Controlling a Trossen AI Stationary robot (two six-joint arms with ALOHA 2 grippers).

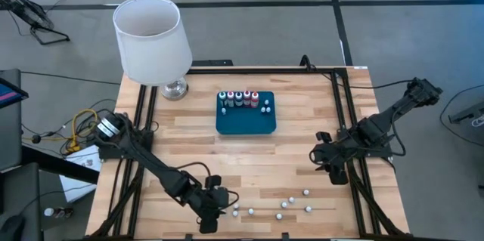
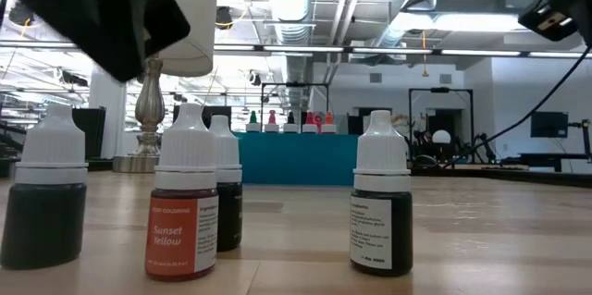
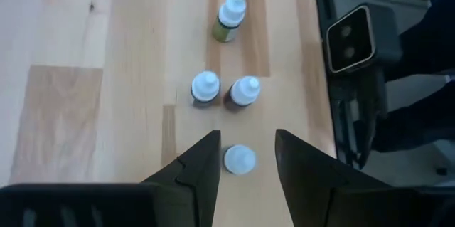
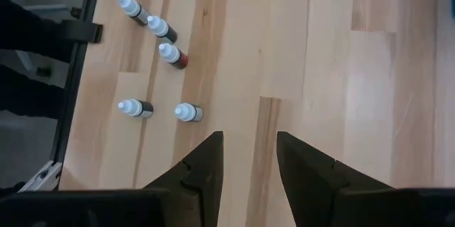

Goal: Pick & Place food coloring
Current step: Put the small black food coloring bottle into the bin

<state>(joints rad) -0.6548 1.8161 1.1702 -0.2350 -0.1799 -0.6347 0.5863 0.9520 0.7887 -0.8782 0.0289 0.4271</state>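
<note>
Loose bottles (image 1: 281, 205) crowd the table's (image 1: 249, 158) near edge; several fill the tray (image 1: 246, 122); left end effector (image 3: 240, 177) is part open above the loose ones; right end effector (image 4: 247, 166) is empty.

The desk (image 1: 249, 162) is pale, smooth butcher-block wood with a matt finish, the food coloring (image 2: 181, 207) bottles look like glossy plastic with matt white caps, the lamp (image 1: 151, 41) has a white cloth-like shade on a shiny metal base.
</note>
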